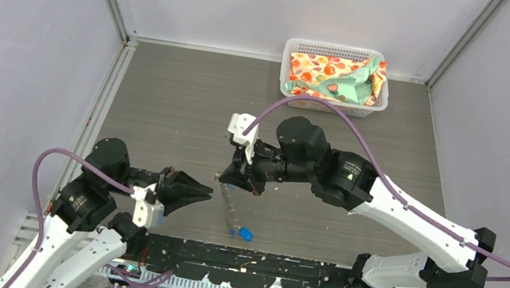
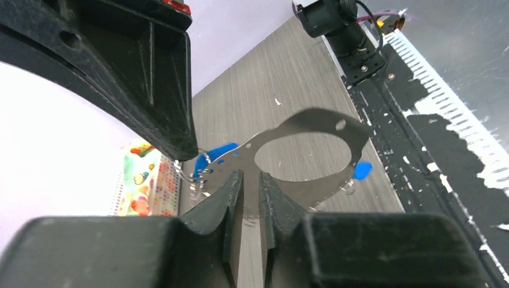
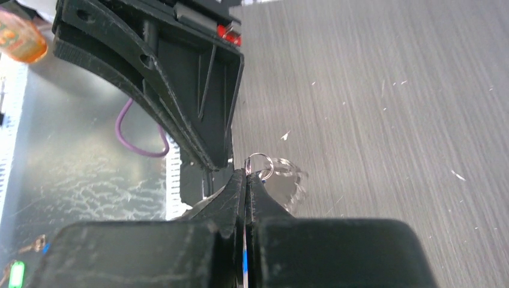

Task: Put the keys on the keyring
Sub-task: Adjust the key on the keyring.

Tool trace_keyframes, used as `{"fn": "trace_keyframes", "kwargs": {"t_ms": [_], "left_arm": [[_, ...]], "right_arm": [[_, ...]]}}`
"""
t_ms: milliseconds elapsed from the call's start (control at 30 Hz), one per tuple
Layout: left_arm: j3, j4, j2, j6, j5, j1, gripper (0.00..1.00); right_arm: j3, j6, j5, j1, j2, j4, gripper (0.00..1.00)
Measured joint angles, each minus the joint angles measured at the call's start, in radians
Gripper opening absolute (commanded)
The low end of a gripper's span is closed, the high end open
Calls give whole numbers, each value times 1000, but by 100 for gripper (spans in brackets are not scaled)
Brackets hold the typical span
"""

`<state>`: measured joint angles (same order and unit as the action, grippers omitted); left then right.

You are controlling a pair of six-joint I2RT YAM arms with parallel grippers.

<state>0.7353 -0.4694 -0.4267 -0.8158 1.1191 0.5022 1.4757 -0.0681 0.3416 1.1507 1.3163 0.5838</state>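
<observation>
Keyring (image 1: 227, 204) is over the middle of the table (image 1: 165, 96), just ahead of the arm bases, and the job looks part-way at best. From above it shows only as a thin silvery sliver slanting down from the right gripper (image 1: 234, 176). One blue key (image 1: 246, 233) sits at its low end, but whether it is threaded on or merely lying beside, I cannot tell. The right gripper is pinched tight. Its own wrist view shows the fingers closed on a thin metal edge, with a fleck of blue between them and a small wire loop (image 3: 259, 163) poking out at the tips. The left gripper (image 1: 205, 192) points in just beside the keyring, jaws narrowed to a slim gap with nothing seen in it. Only the left wrist view opens the keyring into a broad loop and reveals the second blue key (image 2: 215, 157), up by the right gripper's finger. As I judge it, neither key can yet be counted as on the loop.
</observation>
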Motion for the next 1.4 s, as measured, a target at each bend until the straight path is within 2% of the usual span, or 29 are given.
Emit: {"fn": "trace_keyframes", "kwargs": {"t_ms": [133,300,400,567,767,1067,1400], "left_arm": [[6,13,-2,84,-25,0,26],[60,93,-37,345,-127,0,38],[98,136,-61,500,-179,0,37],[126,164,-77,623,-154,0,32],[197,89,-166,621,-70,0,30],[217,45,-208,575,-120,0,29],[266,-35,-238,537,-88,0,16]], "right_arm": [[-76,22,-31,0,-50,-101,1],[-171,41,-54,7,-106,-204,1],[-211,42,-66,14,-125,-256,1],[-275,40,-87,20,-166,-319,1],[-293,35,-101,28,-186,-370,1],[-298,13,-93,32,-186,-391,1],[-298,-5,-66,32,-187,-396,1]]}}
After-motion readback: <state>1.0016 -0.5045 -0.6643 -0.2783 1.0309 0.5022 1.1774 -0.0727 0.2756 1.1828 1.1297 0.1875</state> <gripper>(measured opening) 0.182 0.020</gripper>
